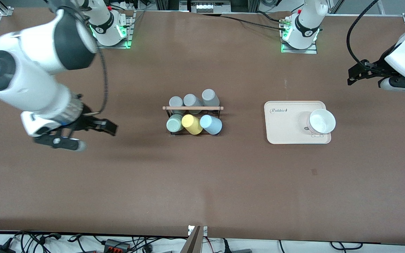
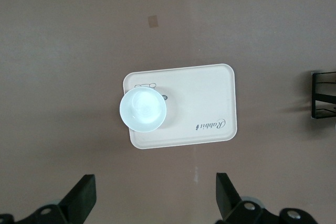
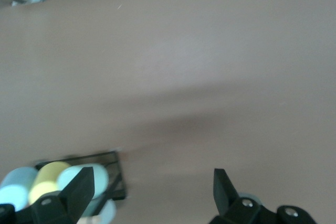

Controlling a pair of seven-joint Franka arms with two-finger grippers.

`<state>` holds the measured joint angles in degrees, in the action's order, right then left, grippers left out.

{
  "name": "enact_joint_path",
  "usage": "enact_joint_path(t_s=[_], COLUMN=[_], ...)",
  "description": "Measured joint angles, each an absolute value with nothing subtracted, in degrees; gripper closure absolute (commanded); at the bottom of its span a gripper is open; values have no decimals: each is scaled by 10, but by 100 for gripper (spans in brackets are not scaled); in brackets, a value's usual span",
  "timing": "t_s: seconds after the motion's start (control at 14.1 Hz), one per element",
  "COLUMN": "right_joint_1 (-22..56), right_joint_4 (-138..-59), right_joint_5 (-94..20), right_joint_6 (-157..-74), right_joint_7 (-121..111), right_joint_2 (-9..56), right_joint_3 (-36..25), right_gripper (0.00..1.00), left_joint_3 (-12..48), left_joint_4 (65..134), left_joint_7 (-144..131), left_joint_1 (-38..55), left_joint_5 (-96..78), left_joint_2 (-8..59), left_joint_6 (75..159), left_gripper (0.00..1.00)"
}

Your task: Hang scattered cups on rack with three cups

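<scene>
Cups hanging on the rack (image 1: 192, 108)
Right gripper (image 1: 93, 131) is moving away from it, open; left gripper (image 1: 359, 75) is waiting open.

Mint cup (image 1: 174, 124), blue cup (image 1: 211, 124), black rack (image 1: 192, 119)

Right gripper (image 1: 98, 128) raised, fingers (image 3: 79, 190) spread, empty, left gripper (image 1: 359, 75) raised, fingers (image 2: 84, 200) spread, empty

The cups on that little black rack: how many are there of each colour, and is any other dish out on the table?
Grey cups: 3
Mint green cup: 1
Yellow cup: 1
Light blue cup: 1
White bowl, on the cream tray: 1
Total: 6 cups on the rack, 7 dishes with the bowl.
</scene>
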<state>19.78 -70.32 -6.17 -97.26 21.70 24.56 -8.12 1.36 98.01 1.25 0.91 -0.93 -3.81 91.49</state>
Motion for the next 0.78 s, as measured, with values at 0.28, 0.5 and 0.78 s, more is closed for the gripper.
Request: enact_joint_path(t_s=[0.28, 0.5, 0.78], right_joint_1=[130, 88, 30], right_joint_4=[-703, -703, -703], right_joint_5=[-62, -62, -58], right_joint_6=[-941, -926, -927], right_joint_7=[127, 75, 12], right_joint_2=[225, 212, 198], right_joint_3=[-90, -91, -80], right_gripper=[0, 0, 0], left_joint_3=[14, 14, 14], left_joint_4=[980, 980, 980], left_joint_7=[13, 12, 12], left_joint_1=[9, 9, 9], left_joint_5=[-9, -9, -9], left_joint_2=[-38, -38, -38], left_joint_6=[915, 915, 915], left_gripper=[0, 0, 0])
